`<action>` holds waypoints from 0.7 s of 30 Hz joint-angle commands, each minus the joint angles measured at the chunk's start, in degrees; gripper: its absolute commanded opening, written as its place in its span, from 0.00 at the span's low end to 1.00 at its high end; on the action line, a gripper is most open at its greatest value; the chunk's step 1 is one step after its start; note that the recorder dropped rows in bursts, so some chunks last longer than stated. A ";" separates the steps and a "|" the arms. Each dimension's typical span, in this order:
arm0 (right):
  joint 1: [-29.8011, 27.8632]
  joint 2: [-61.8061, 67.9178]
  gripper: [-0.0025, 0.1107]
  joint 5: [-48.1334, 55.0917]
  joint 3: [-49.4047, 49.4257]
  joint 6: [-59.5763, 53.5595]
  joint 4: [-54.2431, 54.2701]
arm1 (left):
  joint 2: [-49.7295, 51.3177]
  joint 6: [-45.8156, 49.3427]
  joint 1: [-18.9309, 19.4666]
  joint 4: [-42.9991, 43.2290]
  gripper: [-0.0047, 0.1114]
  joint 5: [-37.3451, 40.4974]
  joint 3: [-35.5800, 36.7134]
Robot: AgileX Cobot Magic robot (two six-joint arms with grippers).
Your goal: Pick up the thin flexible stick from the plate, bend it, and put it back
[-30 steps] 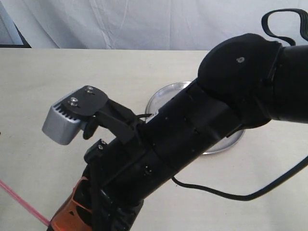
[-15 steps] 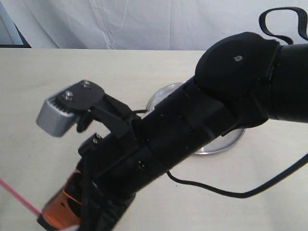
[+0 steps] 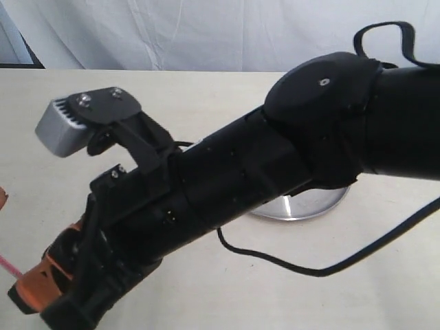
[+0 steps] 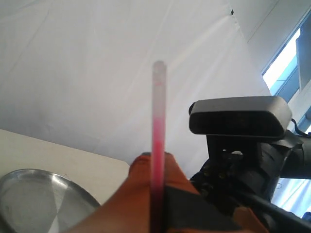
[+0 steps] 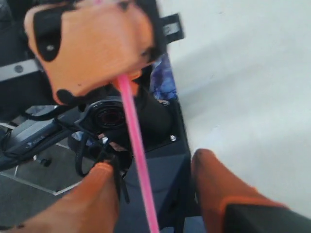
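Observation:
My left gripper [image 4: 156, 162] is shut on the thin flexible stick [image 4: 158, 121], which rises pink-red from its orange fingers to a whitish tip. In the right wrist view the same stick [image 5: 137, 160] runs from the left gripper [image 5: 92, 46] down between the fingers of my right gripper [image 5: 153, 194]. That gripper is open, with a gap on both sides of the stick. In the exterior view the right gripper [image 3: 31, 292] sits at the lower left, with a short bit of the stick [image 3: 8, 265] beside it. The right arm hides most of the plate [image 3: 306, 204], which lies bare.
The right arm [image 3: 275, 165] crosses the exterior view from right to lower left, its grey wrist camera [image 3: 65, 127] raised above it. A black cable [image 3: 289, 265] trails over the beige table [image 3: 172, 103]. White cloth hangs behind. The plate's rim [image 4: 29, 194] shows in the left wrist view.
The right arm has swung further left and slightly up, carrying its gripper to the lower left corner. Less of the stick shows in the exterior view now.

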 commanded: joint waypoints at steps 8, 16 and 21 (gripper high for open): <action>3.58 5.45 0.38 -1.63 -4.84 -1.61 0.06 | -0.14 -0.43 -0.10 -0.07 0.04 -2.13 0.11; 3.47 5.76 0.02 5.44 -4.84 -1.61 1.63 | -0.14 -0.43 -0.10 4.01 0.04 -1.31 0.11; 3.47 3.84 0.02 8.60 -4.84 -1.61 1.62 | -0.14 -0.57 -0.10 7.34 0.04 -1.08 0.11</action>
